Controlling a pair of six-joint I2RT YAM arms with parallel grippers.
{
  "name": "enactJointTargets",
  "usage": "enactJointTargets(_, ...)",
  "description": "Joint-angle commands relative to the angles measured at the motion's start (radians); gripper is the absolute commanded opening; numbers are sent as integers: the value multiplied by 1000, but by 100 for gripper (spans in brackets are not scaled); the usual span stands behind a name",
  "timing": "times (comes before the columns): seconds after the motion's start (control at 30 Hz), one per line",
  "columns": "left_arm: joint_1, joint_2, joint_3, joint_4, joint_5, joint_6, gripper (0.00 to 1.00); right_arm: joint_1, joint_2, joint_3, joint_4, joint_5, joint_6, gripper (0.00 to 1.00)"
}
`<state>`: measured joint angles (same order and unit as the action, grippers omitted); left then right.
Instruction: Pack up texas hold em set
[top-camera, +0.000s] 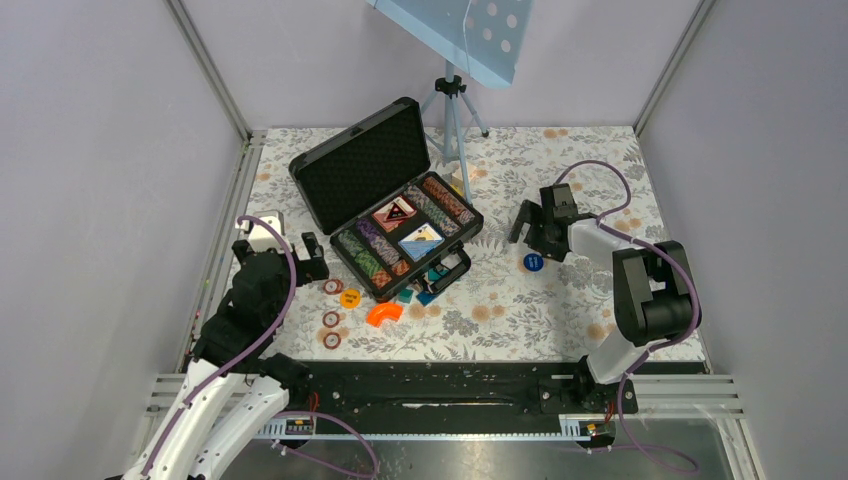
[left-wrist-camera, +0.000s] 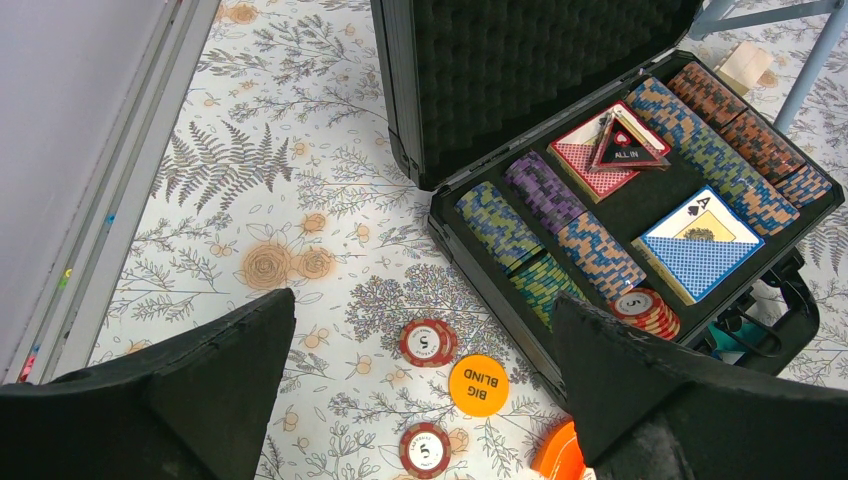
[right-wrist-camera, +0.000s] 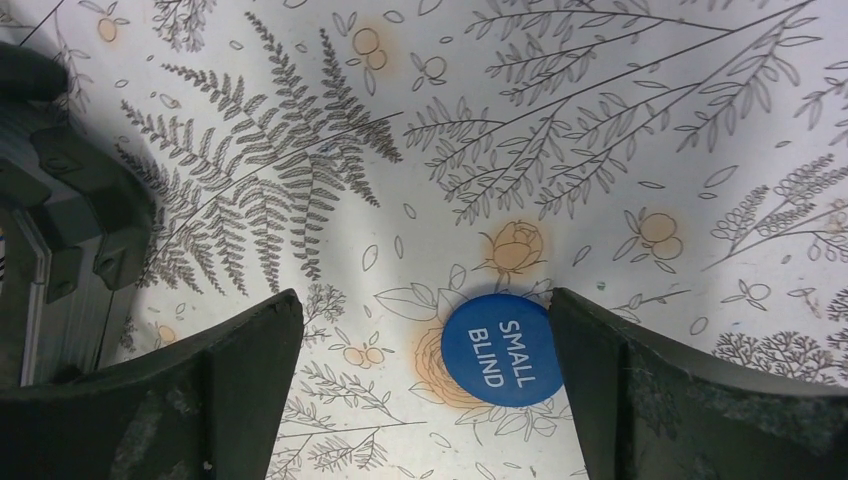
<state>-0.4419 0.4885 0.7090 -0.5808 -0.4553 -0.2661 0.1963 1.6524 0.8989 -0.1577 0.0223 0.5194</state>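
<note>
One floral tabletop (top-camera: 560, 310), with the open black briefcase (top-camera: 385, 200) sitting mid-left, chip rows (left-wrist-camera: 540, 215) and decks (left-wrist-camera: 700, 245) inside. Left tool (left-wrist-camera: 420, 305) is spread wide and empty above loose red chips (left-wrist-camera: 428, 342) by the case. Right tool (right-wrist-camera: 422, 300) likewise, the blue button (right-wrist-camera: 500, 348) between its fingers.

The black briefcase (top-camera: 365, 170) stands open on the tabletop (top-camera: 540, 320), its foam-lined lid tilted back. Inside lie rows of striped chips (top-camera: 447, 202), a red deck (top-camera: 395, 212) and a blue deck (top-camera: 421, 240). Three red-and-white chips (top-camera: 331, 319) and an orange BIG BLIND disc (top-camera: 350, 298) lie loose near its left front corner. A blue SMALL BLIND disc (top-camera: 533, 262) lies apart on its right.
</note>
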Motion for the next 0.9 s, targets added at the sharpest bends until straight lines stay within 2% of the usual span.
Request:
enactJointTargets(0.0,3,6,-9,48,9,8,99,10,-2,9,23,-52,-36,99)
enactJointTargets(0.2,3,6,-9,49,9,8,99,14,-23,4,22,-37,-42,99)
enactJointTargets(0.4,4,7,-9,48,10,9,99,15,-66,49,-107,154,-28,99)
enactJointTargets(0.57,3,4,-9,48,10,10,99,14,-41,54,-153,111,-21,100)
enactJointTargets(0.87,3,3,-9,49,13,9,99,41,-12,23,-100,44,-30,100)
